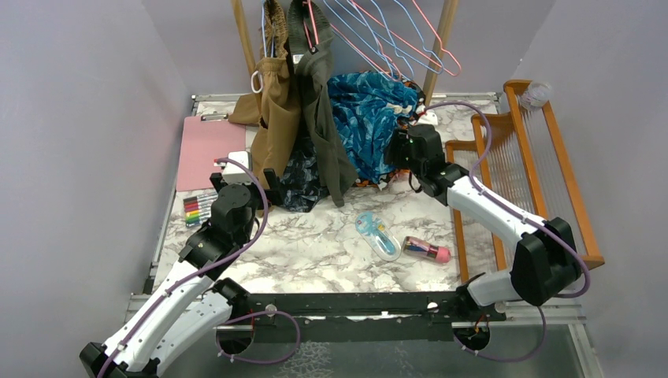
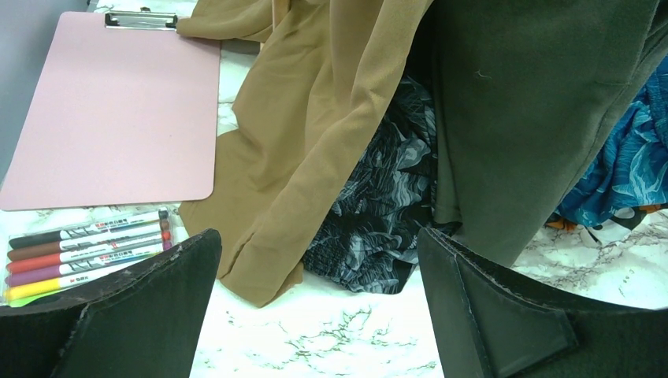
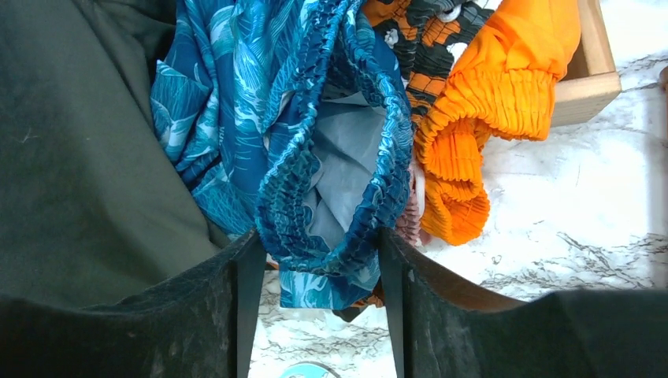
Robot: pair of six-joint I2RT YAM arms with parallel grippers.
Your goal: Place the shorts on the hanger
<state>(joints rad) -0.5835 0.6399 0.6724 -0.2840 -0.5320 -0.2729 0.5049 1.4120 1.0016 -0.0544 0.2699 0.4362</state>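
Right now the olive garment (image 1: 319, 118) hangs in the middle of the scene, its hem reaching the marble table (image 1: 315, 244). The shorts (image 1: 366, 118) are bunched in a heap just to the right of the olive garment, touching its edge, with the gathered waistband turned toward the near side.

The right gripper (image 3: 319, 244) is at that heap, right of the olive garment. Its jaws stand partly apart and straddle the waistband. The cloth touches both inner faces, but the band's loop is not pressed flat, so I cannot tell whether this is a real hold. An orange gathered cuff (image 3: 488, 118) lies against the shorts on the side away from the olive garment.

The light-blue hanger (image 1: 378, 39) is above and to the right of the olive garment, beside the pink hangers (image 1: 437, 43); its hook runs out of view.

The left gripper (image 2: 317, 244) is in front of the olive garment, toward its left, with jaws spread wide and nothing between them. A tan garment (image 2: 315, 118) hangs touching the olive garment's left side, with a dark leaf-print cloth (image 2: 378, 213) between their hems. Farther left lie a pink clipboard (image 2: 118, 110) and a set of markers (image 2: 87, 252).
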